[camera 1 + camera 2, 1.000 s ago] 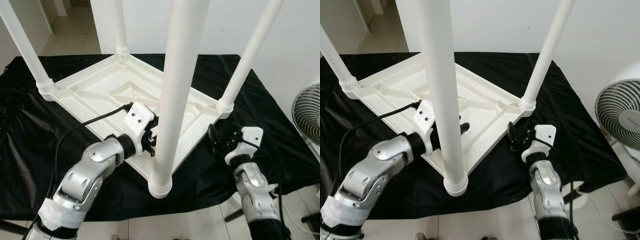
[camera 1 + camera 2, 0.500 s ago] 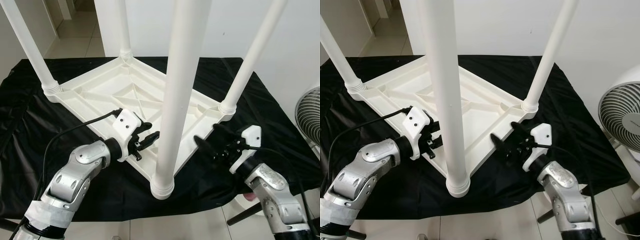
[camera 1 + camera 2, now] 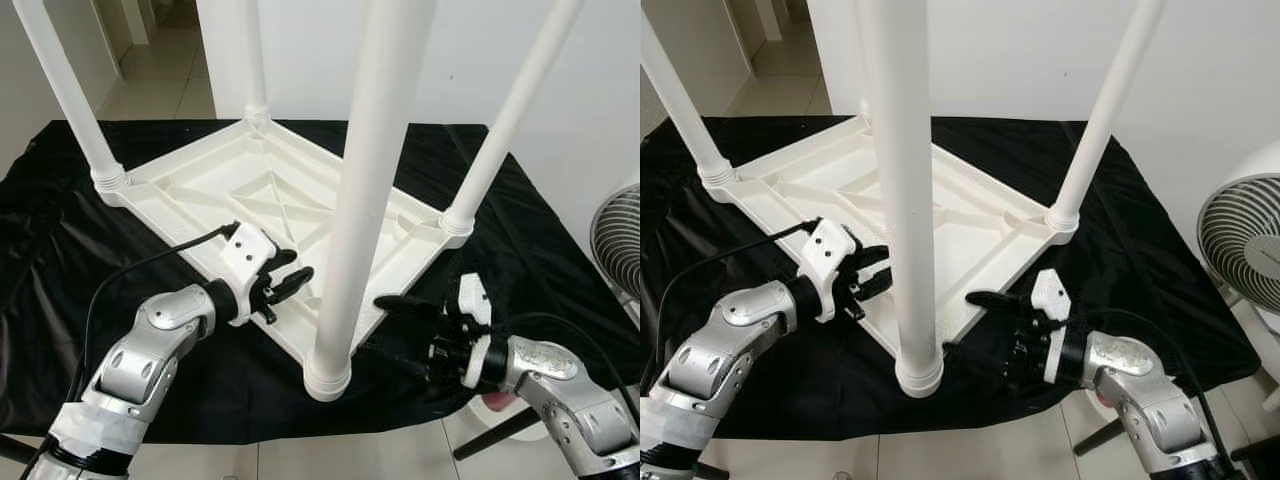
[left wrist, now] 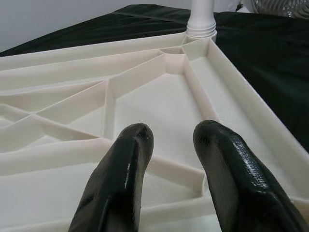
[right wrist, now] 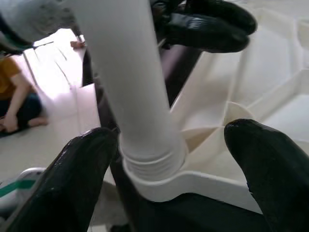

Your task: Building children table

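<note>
A white plastic children's table point(image 3: 190, 185) lies upside down on a black cloth point(image 3: 50, 270), its legs pointing up. The nearest leg point(image 3: 365, 170) rises from the front corner. My left gripper point(image 3: 288, 283) is open just left of that leg, over the table's ribbed underside point(image 4: 159, 96), touching nothing. My right gripper point(image 3: 392, 328) is open low on the right of the corner. In the right wrist view its fingers point(image 5: 79, 169) stand on either side of the leg's threaded base point(image 5: 152, 154), apart from it.
A standing fan point(image 3: 1240, 240) is at the right past the cloth's edge. Tiled floor lies beyond the near edge. A person point(image 5: 12, 96) sits on the floor, seen in the right wrist view. The other three legs stand at the left, far and right corners.
My right gripper has risen a little and swung left toward the near leg's base, its fingers now straddling it. The left gripper has drawn back slightly from the leg. The camera has shifted a little.
</note>
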